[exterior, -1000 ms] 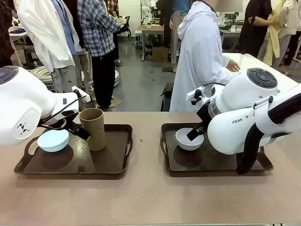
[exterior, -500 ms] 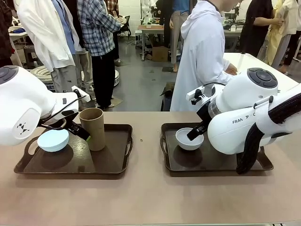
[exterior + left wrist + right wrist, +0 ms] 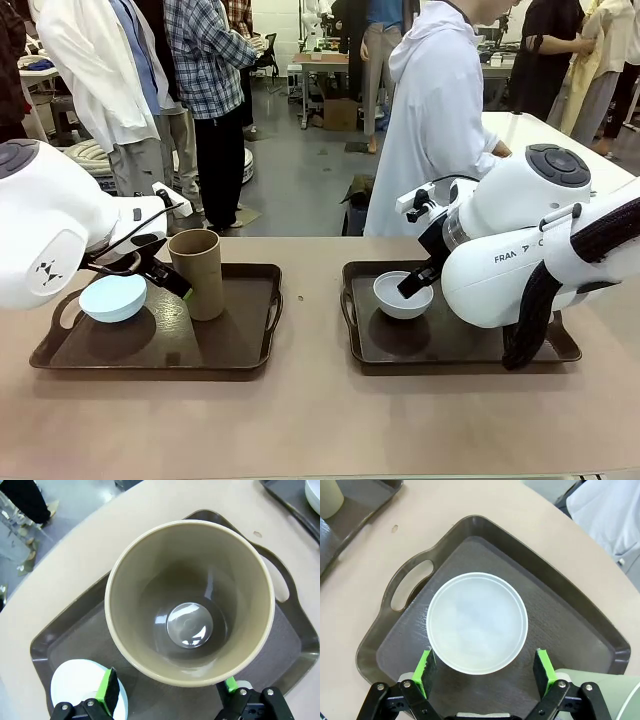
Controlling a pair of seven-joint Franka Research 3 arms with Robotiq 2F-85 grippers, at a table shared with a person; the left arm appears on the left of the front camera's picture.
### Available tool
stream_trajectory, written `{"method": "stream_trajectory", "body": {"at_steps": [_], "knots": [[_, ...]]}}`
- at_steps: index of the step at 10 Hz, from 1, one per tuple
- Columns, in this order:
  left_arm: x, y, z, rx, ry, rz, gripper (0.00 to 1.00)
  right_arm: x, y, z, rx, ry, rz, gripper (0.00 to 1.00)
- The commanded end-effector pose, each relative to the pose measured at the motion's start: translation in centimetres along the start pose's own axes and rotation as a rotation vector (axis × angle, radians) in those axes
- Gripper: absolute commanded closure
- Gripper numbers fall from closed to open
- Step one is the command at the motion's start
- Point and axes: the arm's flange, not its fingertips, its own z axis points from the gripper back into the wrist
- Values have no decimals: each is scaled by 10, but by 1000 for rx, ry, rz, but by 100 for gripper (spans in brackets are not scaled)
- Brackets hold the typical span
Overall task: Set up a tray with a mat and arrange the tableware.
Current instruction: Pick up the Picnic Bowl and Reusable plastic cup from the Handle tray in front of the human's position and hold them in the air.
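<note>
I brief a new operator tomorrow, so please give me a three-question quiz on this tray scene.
1. True or false: the tan cup stands upright on the left tray, beside the pale blue bowl.
2. What is the right pincer aimed at? A) the greyish-white bowl on the right tray; B) a spoon; C) a folded napkin.
3. Fill in: the left pincer, beside the tan cup, and the right pincer both have their jaws ____.
Key: 1 true; 2 A; 3 open.
</note>
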Motion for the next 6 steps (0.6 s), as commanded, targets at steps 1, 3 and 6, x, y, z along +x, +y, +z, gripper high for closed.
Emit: {"method": "stream_trajectory", "body": {"at_steps": [1, 3, 6], "knots": [[-9, -1, 23, 19, 23, 38, 0, 2, 12, 14, -54, 73, -82, 0], [-13, -5, 78, 110, -11, 177, 0, 9, 38, 57, -159, 192, -200, 0], [-27, -2, 161, -30, 66, 136, 0, 3, 69, 133, -19, 327, -288, 0]]}}
